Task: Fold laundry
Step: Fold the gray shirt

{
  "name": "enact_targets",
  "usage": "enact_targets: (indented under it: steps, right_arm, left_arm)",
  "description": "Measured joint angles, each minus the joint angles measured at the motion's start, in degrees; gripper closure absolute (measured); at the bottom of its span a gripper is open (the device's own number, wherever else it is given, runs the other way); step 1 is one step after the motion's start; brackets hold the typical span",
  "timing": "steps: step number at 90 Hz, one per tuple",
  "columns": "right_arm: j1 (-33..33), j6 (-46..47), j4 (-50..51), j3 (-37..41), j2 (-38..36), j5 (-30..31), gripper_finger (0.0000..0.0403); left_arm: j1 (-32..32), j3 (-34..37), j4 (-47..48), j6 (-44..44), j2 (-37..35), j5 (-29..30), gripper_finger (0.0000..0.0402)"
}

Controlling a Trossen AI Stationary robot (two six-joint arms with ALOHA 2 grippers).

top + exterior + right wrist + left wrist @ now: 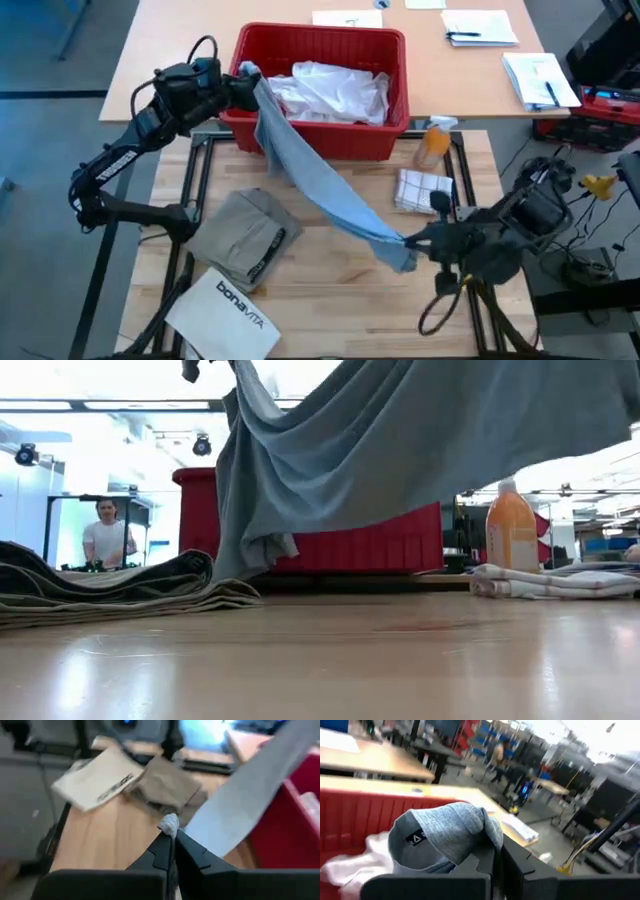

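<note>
- Beside the left gripper [243, 78] in the high view, a red basket [320, 45] held a white shirt [330, 90]; that gripper and the right gripper [408, 240] each pinched an end of the grey T-shirt [315, 175], stretched between them.
- Low view: the T-shirt hung clear above the table [330, 660], the khaki piece [110, 592] folded nearby.
- Left wrist view: fingers [487, 862] clamped bunched grey cloth.
- Right wrist view: fingertips [165, 845] closed on a small corner.
</note>
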State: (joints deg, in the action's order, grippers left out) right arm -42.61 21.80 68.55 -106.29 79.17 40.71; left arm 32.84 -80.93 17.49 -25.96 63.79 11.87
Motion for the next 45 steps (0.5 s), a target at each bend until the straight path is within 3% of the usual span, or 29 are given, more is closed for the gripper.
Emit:
enact_targets:
  steps: [8, 23, 45]
  right_arm:
    - [-0.05, -1.15, -6.83, 4.07, -2.30, 0.48, 0.0403]
    - [-0.13, -2.15, -18.65, 15.01, -6.93, -4.09, 0.0403]
    - [-0.54, -1.37, -43.48, 31.47, -12.07, -14.63, 0.0403]
  left_arm:
    - [-0.21, 6.60, -6.18, -0.10, -3.25, 1.81, 0.0402]
    - [-0.22, 21.79, -16.39, -7.70, -11.02, 2.90, 0.0402]
    - [-2.06, 36.40, -18.98, -17.63, -21.87, 4.47, 0.0402]
